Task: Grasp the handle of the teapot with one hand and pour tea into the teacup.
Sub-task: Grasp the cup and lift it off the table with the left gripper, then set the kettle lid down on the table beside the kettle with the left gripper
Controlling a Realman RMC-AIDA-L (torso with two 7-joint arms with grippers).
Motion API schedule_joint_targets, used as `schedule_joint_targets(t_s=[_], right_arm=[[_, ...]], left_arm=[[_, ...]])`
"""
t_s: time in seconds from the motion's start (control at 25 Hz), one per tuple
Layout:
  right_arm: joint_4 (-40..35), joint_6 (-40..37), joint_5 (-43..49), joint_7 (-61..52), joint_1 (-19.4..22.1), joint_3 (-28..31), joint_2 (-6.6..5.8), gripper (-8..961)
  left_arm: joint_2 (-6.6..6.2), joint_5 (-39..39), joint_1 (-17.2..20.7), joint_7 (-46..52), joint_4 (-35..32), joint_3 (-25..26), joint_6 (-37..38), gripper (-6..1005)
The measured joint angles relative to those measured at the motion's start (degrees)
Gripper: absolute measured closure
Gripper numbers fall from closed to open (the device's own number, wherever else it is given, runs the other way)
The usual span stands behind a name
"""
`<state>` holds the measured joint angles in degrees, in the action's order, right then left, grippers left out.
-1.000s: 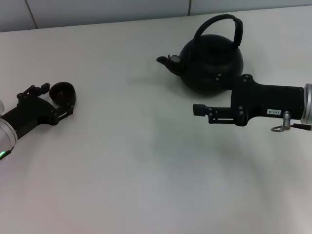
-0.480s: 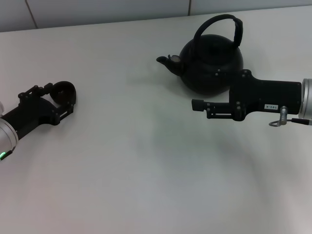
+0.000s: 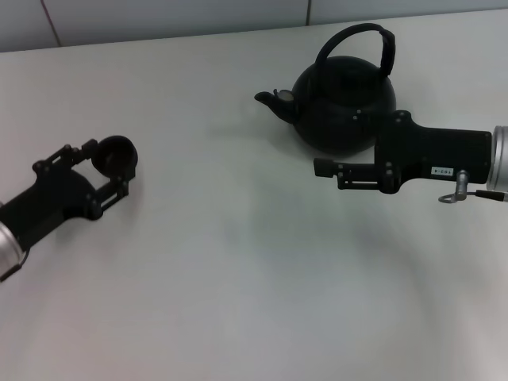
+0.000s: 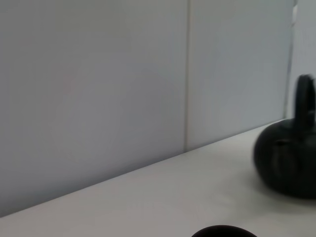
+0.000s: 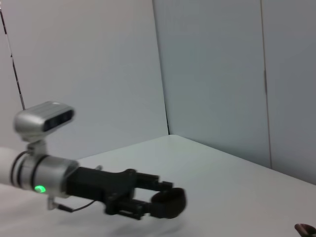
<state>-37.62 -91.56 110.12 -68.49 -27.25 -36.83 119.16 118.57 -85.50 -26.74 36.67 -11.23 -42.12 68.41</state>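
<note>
The matte-black teapot [image 3: 345,107] stands at the back right of the white table, its spout to the left and its arched handle [image 3: 361,40] upright. It also shows in the left wrist view [image 4: 286,163]. The tiny black teacup [image 3: 116,154] sits between the fingers of my left gripper [image 3: 109,167], which is shut on it at the left of the table. The cup's rim shows in the left wrist view [image 4: 224,232], and the cup shows in the right wrist view [image 5: 169,202]. My right gripper [image 3: 324,168] points left, just in front of the teapot's body and below the handle, with nothing in it.
The white table [image 3: 238,270] runs to a grey panelled wall [image 3: 159,16] at the back. The teapot's spout tip [image 5: 306,229] shows at the edge of the right wrist view.
My left gripper has moved right and a little nearer with the teacup in it. My right gripper moved slightly toward the teapot, then stayed almost still.
</note>
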Motion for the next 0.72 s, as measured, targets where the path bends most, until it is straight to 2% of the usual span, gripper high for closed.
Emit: schedule_joint_targets(t_s=[0.08,0.12,0.16,0.2,0.28,0.32,0.44,0.52,0.72], right_arm=[[0.0,0.2,0.0,0.0,-0.1,0.1,-0.04,201],[0.0,0.9,0.0,0.0,-0.3,0.0,-0.04,201],[0.0,0.9,0.0,0.0,-0.3,0.0,-0.04,202],[0.1,1.3,0.0,0.0,-0.4,-0.2,-0.05,202],[0.2,2.1,0.0,0.1,-0.8,-0.4,-0.06,202],[0.4,2.6,0.1,0.2,-1.3,-0.5,-0.06,202],[0.4,2.7,0.2,0.5,-1.7,-0.6,-0.05,202],[0.6,2.8,0.2,1.0,-1.9,-0.6,0.01,202],[0.9,3.1,0.1,1.1,-2.1,-0.6,0.08,201]], left_arm=[[-0.02,-0.3,1.9,0.0,-1.0,-1.4,3.2,310],[-0.03,-0.5,3.5,0.1,-2.4,-4.3,5.3,309],[-0.03,-0.5,3.5,0.1,-2.4,-4.3,5.3,308],[-0.02,-0.6,4.3,0.1,-3.4,-6.5,6.3,307],[-0.02,-0.6,4.3,0.1,-3.4,-6.5,6.3,306],[-0.03,-0.6,5.7,0.3,-5.5,-11.6,7.9,305],[-0.04,-0.6,7.1,2.7,-8.4,-18.8,8.6,302],[-0.16,-0.6,7.4,5.0,-9.5,-20.7,8.5,300],[-0.19,-0.6,7.5,5.7,-9.7,-21.0,7.9,295]])
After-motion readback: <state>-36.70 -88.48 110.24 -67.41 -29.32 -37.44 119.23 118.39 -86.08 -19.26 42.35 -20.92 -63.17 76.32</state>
